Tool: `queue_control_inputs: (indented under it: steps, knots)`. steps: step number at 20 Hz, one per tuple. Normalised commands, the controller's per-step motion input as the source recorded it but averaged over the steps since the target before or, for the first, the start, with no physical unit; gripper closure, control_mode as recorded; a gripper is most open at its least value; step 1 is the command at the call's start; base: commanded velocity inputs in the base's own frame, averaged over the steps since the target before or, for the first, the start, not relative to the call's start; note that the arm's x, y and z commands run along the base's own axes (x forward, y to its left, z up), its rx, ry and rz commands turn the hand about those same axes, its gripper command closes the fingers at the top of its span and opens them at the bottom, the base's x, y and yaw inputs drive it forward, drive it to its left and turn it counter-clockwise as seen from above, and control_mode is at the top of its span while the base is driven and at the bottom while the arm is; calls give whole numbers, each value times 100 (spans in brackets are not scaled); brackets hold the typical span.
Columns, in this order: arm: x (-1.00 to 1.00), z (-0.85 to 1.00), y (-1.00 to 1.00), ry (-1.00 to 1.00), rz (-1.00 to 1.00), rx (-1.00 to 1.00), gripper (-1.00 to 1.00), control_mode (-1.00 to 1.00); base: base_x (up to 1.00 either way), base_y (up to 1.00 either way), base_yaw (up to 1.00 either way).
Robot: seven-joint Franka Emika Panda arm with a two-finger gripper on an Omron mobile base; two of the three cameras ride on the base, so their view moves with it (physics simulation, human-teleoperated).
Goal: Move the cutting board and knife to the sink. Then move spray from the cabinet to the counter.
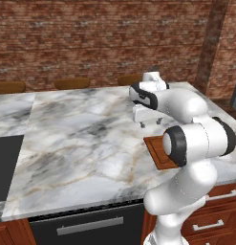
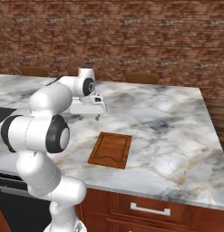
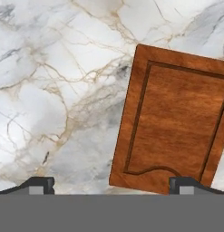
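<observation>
Marble counter (image 2: 168, 131) carries the cutting board (image 2: 110, 149), which lies flat near the counter's front edge, its long sides running away from that edge. The board's reddish-brown face shows a darker groove just inside its rim, with a curved notch along the end nearest the front edge. In the left base view the board (image 1: 156, 152) is partly hidden behind the robot's elbow. The pincer (image 2: 88, 117) hangs above the counter, near the board's left edge, not touching the board or the marble. Its fingers stand wide apart with nothing between them. In the hand view the two dark fingertips (image 3: 38, 185) rise far from each other, one over bare marble, the other over the board's (image 3: 177, 127) near end. Brown stools (image 2: 142, 78) stand past the counter's far edge.
</observation>
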Motion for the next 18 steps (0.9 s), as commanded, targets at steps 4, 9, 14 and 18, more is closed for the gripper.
queue_control_inputs:
  steps: [4, 9, 14, 18]
  knots:
    - [33, -44, 0, 0, 2, 0, -100, -100, 0, 0, 0]
    - [37, -37, -9, 0, 4, 0, -100, -100, 0, 0, 0]
    - [31, -49, -22, 1, 4, 0, -100, -100, 0, 0, 0]
    - [29, -52, -29, 3, 5, 0, -100, -100, 0, 0, 0]
